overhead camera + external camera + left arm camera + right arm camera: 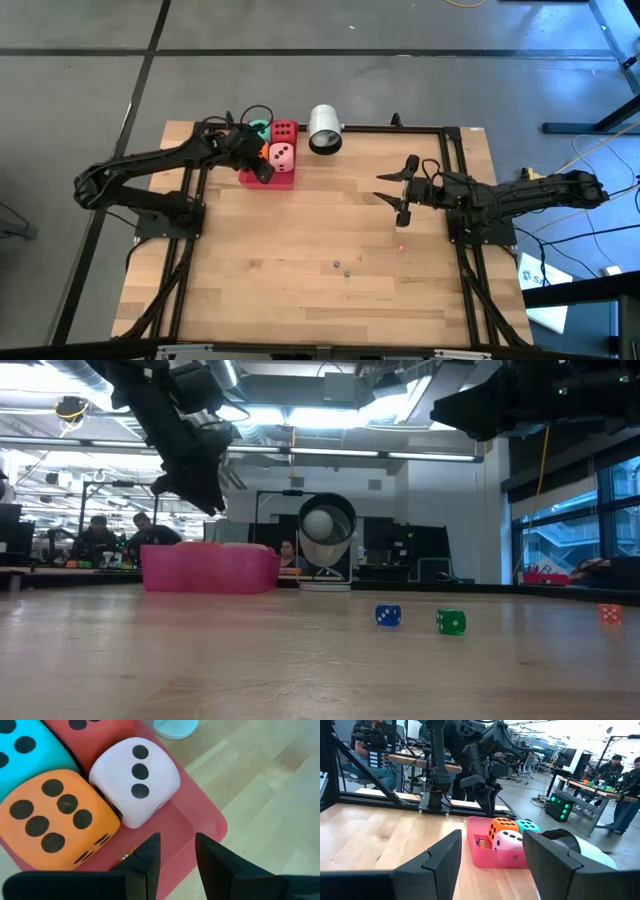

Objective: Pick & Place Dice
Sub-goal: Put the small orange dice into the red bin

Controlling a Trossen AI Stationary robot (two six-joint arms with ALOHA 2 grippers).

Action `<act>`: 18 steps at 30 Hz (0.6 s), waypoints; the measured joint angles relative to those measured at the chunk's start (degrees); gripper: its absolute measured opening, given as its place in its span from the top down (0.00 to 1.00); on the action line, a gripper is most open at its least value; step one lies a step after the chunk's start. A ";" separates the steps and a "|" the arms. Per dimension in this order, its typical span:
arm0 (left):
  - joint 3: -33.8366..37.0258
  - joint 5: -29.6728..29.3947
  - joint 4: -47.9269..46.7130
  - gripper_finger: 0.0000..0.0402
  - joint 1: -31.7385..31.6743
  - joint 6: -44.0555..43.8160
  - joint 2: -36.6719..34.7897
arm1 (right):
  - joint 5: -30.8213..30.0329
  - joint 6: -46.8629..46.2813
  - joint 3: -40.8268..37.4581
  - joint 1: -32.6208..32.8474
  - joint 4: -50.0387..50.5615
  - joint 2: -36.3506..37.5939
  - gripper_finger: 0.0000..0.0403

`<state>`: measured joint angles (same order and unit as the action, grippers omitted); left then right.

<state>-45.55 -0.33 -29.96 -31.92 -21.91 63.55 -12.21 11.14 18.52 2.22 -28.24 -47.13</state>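
Hovering over the near corner of the pink tray (200, 822), the left gripper (177, 862) shows its two dark fingers (150, 857) a narrow gap apart with nothing between them. Just beyond the fingertips, in the tray, sit the pink die (137, 780) with three pips up and the orange die (52, 817) touching it; the green die (22, 747), which looks cyan here, and the red die (90, 732) lie behind them. From above, the tray (282, 182) stands near the table's far edge, with a white cylinder (325, 130) standing on a round base just beside it. The right gripper (400, 190) hangs above the table's right half, well apart from the tray, its fingers (442, 857) spread wide and empty. The surface is a pale wooden table (300, 260) in a black frame, and a few tiny dice lie on it: a blue one (388, 615), a green one (450, 622) and a reddish one (609, 614). Beyond the table lies a grey floor and an open workshop with desks, monitors, ceiling lights and large windows; several people sit or stand at the benches (615, 770).
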 joint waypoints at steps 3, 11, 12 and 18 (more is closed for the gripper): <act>0.05 -1.00 0.11 0.72 0.00 -1.65 -0.02 | -0.26 0.00 0.00 0.01 0.02 0.00 0.48; 0.07 -3.52 6.61 0.72 1.38 3.50 -0.02 | -0.40 -1.40 0.00 0.02 0.00 0.00 0.48; 0.07 -3.38 7.91 0.72 2.30 5.88 -0.02 | -0.40 -2.48 0.00 0.00 -0.01 0.00 0.48; 0.10 -2.66 17.29 0.72 12.71 16.19 -0.35 | 3.28 -7.29 0.00 0.09 -0.07 0.50 0.48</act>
<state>-45.45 -2.99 -12.67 -19.21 -5.72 63.20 -8.93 3.85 18.52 2.31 -28.31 -46.64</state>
